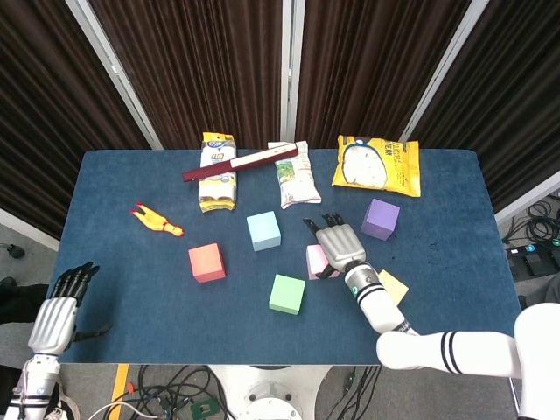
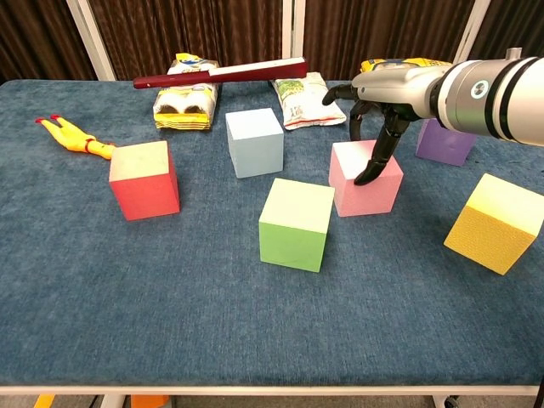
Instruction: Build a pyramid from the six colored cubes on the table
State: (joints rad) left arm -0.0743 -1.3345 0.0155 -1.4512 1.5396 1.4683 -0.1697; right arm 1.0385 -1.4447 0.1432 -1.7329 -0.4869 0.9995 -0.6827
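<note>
Six cubes lie apart on the blue table: red, light blue, green, pink, purple and yellow. My right hand hangs over the pink cube, fingers spread and pointing down, with a fingertip at its front face. It does not grip the cube. The green cube stands just in front and to the left of the pink one. My left hand hangs off the table's front left corner, fingers apart and holding nothing.
Along the back lie a yellow snack pack with a dark red flat stick across it, a green-white pouch and a big yellow bag. A rubber chicken lies at the left.
</note>
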